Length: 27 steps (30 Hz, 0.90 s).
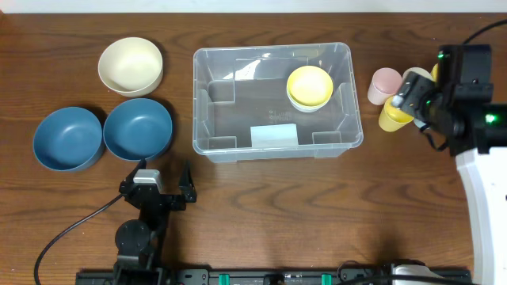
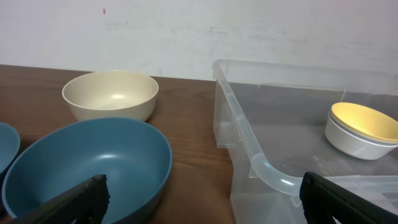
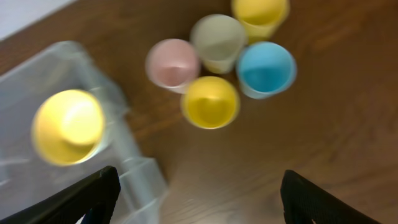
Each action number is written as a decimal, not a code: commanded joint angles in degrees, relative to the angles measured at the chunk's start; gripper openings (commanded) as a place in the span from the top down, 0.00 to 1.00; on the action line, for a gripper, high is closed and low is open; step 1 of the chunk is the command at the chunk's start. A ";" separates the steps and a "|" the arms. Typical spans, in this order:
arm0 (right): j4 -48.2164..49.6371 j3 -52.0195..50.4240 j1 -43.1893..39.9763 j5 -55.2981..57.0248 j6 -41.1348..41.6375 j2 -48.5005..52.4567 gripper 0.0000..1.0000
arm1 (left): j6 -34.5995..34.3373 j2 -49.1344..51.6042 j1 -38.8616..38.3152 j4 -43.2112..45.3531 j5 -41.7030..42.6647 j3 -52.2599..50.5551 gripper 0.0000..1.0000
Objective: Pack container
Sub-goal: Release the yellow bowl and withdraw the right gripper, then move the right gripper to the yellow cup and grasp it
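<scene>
Overhead: three bowls (image 1: 138,129) left of container (image 1: 269,50), cups (image 1: 385,85) clustered right

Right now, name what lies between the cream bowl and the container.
Only bare table between cream bowl and container, seen overhead and from the left wrist.

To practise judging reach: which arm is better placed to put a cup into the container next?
Right. The right gripper hovers above the cups, beside the container, jaws open. The left gripper sits left of the container, near the blue bowls.
</scene>
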 commanded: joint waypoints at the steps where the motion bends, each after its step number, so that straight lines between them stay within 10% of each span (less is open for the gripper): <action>1: -0.35 -0.42 -3.69 -1.60 1.14 4.50 0.16 | 0.76 -0.26 0.28 -2.16 -1.14 -1.01 0.02; 27: 4.42 -1.38 -7.78 -4.35 4.15 28.37 0.47 | 0.76 -0.28 0.28 -2.16 -1.14 -1.01 0.02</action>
